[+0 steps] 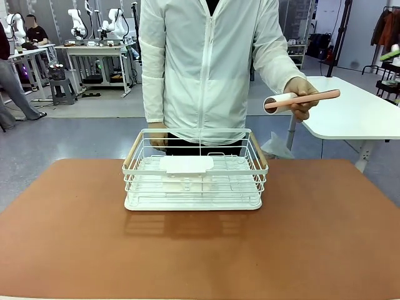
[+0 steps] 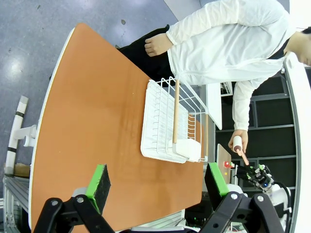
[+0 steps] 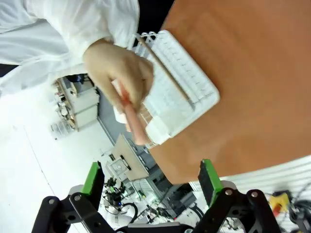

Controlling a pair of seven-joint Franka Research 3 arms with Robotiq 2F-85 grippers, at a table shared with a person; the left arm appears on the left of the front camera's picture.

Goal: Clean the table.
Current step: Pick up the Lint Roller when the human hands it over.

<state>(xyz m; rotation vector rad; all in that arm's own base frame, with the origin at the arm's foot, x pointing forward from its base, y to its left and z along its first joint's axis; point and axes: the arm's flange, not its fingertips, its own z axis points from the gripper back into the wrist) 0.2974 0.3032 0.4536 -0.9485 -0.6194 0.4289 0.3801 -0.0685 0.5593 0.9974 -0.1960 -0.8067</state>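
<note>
At the bottom edge of the left wrist view, the left tool (image 2: pixel 158 183) had its green pads spread wide with nothing between them, above the terracotta counter (image 2: pixel 92 121). The right tool (image 3: pixel 150 178) gaped empty too, its base cut off by the frame. At 12 o'clock from the left tool a white wire basket (image 2: pixel 170 121) sat on the counter. At 11 o'clock from the right tool a person's hand (image 3: pixel 114 65) gripped a pink-handled lint roller (image 3: pixel 132 119), blurred there. The front view showed it held level at 2 o'clock of the basket. The person's other hand (image 1: pixel 157 134) was half hidden behind the basket's rim.
</note>
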